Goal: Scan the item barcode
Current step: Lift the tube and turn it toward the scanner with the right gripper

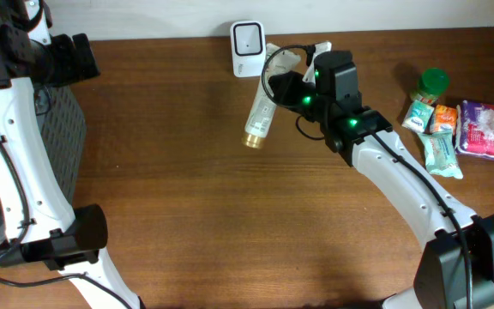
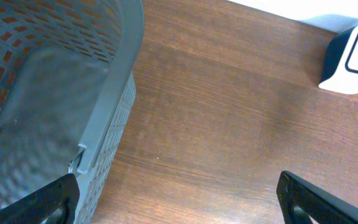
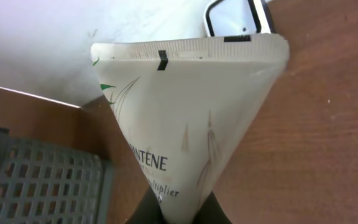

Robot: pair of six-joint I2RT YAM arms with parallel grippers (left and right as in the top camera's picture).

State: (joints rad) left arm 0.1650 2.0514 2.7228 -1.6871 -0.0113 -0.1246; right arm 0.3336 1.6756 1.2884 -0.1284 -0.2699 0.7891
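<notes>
Overhead: a dark wood-grain counter (image 1: 187, 215) meets a white wall (image 1: 144, 17). The right gripper (image 1: 283, 86) pinches the Pantene tube (image 1: 262, 116) just beside the barcode scanner (image 1: 247, 39).
Left wrist: the left gripper (image 2: 179, 194) is spread over the counter beside a grey basket (image 2: 114, 93).
Right wrist: the tube's crimped end faces the wall.

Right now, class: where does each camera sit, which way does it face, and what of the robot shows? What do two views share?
Overhead: above the table, looking down at a slant towards the wall; left arm and right arm show.
Left wrist: on the left arm, facing down at the basket and table; open left gripper at the bottom.
Right wrist: behind the right gripper, looking along the held tube towards the scanner.
Shared: both wrist views catch scanner and basket.
</notes>
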